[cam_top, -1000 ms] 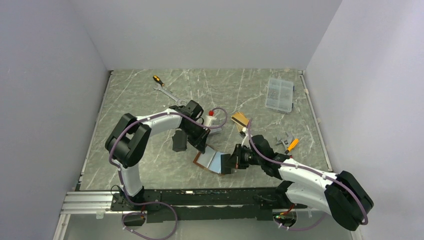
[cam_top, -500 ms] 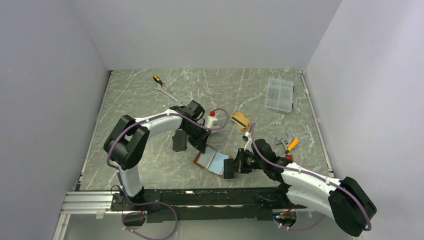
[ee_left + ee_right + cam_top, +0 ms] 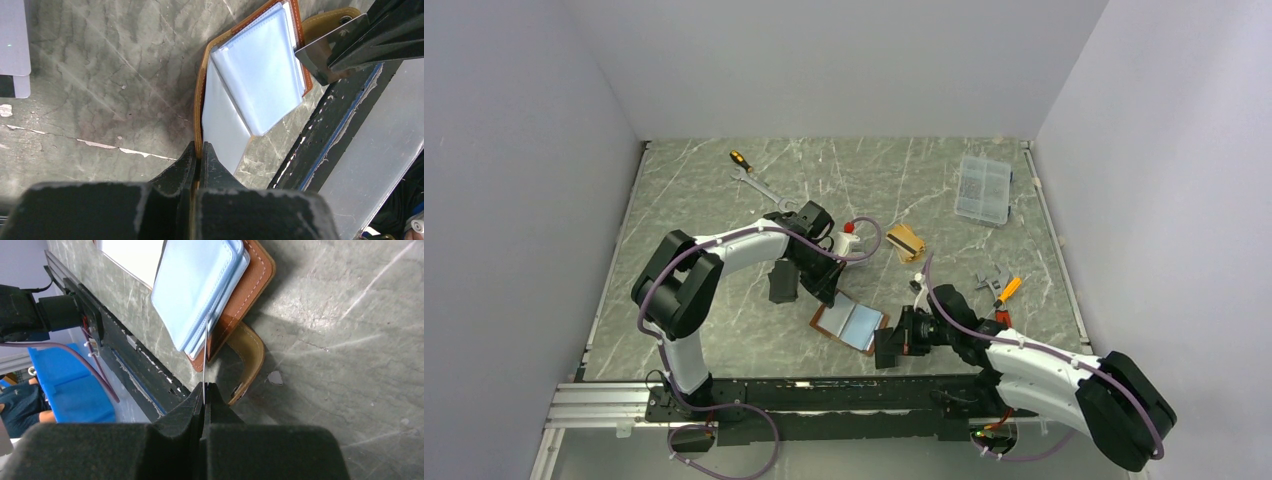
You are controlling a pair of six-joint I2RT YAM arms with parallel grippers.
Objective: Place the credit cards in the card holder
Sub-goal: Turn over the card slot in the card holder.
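Observation:
The card holder lies open on the table, tan leather with pale clear sleeves. My left gripper is shut on its far leather edge. My right gripper is at the holder's near right corner, shut on a thin silver-grey credit card seen edge-on, whose tip meets the sleeves. The same card shows in the left wrist view. The holder's snap strap sticks out beside it. Gold-orange credit cards lie behind the holder. A silver-grey card lies apart.
A black pouch lies left of the holder. A small white part with a red cap sits on my left gripper. A clear parts box is at the far right, tools at the right, a wrench and screwdriver at the back. The black rail runs along the near edge.
My right gripper has moved a little toward the near edge with the card in it. The left gripper holds still on the holder.

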